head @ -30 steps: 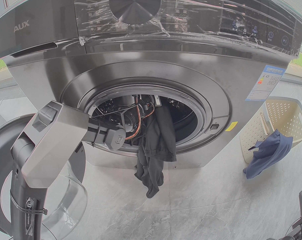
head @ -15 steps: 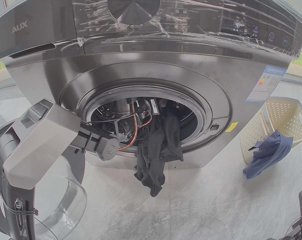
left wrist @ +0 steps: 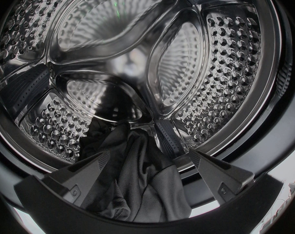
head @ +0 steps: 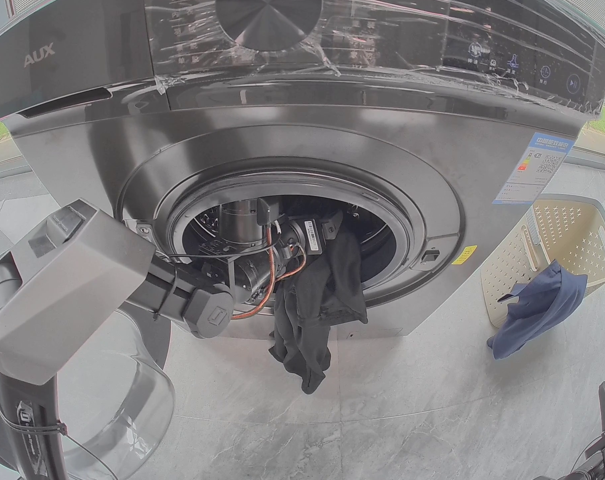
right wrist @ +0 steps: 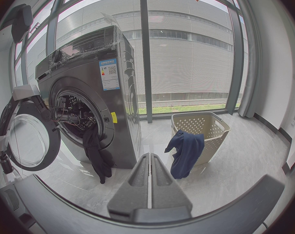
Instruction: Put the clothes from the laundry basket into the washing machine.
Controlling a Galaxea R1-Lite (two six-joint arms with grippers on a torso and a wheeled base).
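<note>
A dark grey garment (head: 312, 301) hangs over the lower rim of the washing machine's (head: 449, 168) round opening, one end inside the steel drum (left wrist: 128, 59), the other trailing toward the floor. My left gripper (head: 332, 225) is inside the opening just above it. Seen from the left wrist, the left gripper (left wrist: 147, 160) is open, its fingers spread on either side of the dark garment (left wrist: 137, 179) and not clamping it. A navy garment (head: 539, 308) drapes over the rim of the cream laundry basket (head: 576, 228). My right gripper (right wrist: 150, 166) is shut and empty, low and well back from the machine.
The machine's glass door (head: 116, 395) stands swung open on the left, beside my left arm. The basket (right wrist: 202, 124) stands on the grey tiled floor to the machine's right, by tall windows. Open floor lies between the machine and the basket.
My left forearm has dropped lower and to the left while its wrist has drawn back a little within the opening. The dark garment's upper part has spread to the right along the rim.
</note>
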